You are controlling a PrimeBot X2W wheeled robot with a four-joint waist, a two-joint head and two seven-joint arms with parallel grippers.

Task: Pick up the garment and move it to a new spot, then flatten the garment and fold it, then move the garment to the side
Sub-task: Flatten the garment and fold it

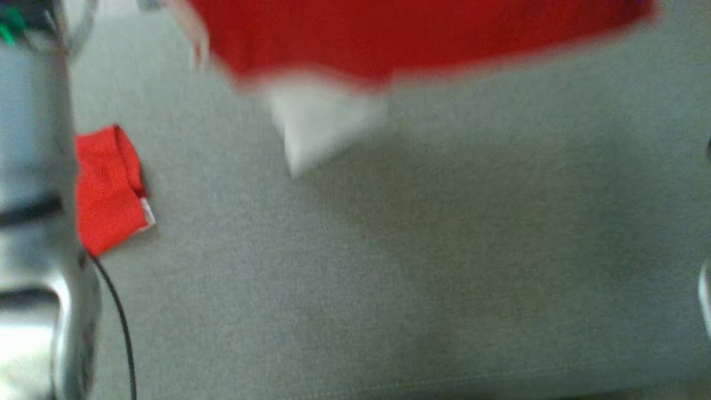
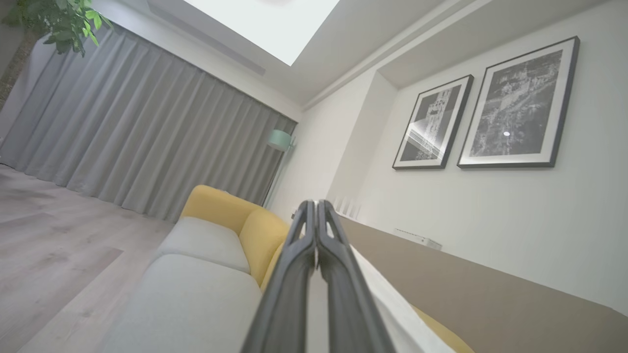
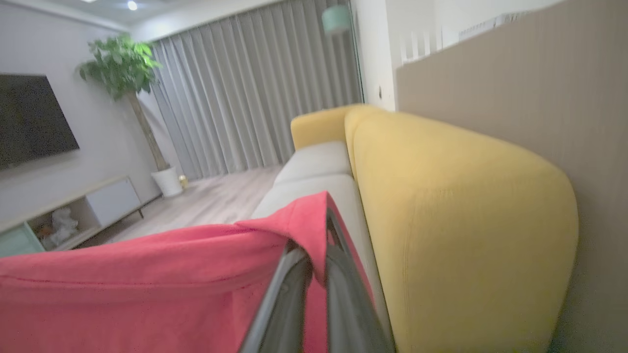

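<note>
The garment (image 1: 422,39) is red with a white part (image 1: 328,122); it hangs blurred across the top of the head view, above the grey sofa seat (image 1: 444,250). Another red garment with white trim (image 1: 105,189) lies on the seat beside my pale left forearm (image 1: 33,166). In the right wrist view the red cloth (image 3: 147,284) drapes over my right gripper (image 3: 324,220), which is shut on it. My left gripper (image 2: 315,206) is shut, and white cloth (image 2: 392,304) trails from its fingers to the lower right.
A yellow backrest (image 3: 466,220) runs along the sofa, with a beige wall panel (image 3: 515,88) behind it. Wooden floor (image 2: 49,235), grey curtains (image 2: 147,137), a potted plant (image 3: 122,63) and a low TV cabinet (image 3: 98,206) lie beyond. A black cable (image 1: 119,322) hangs by my left arm.
</note>
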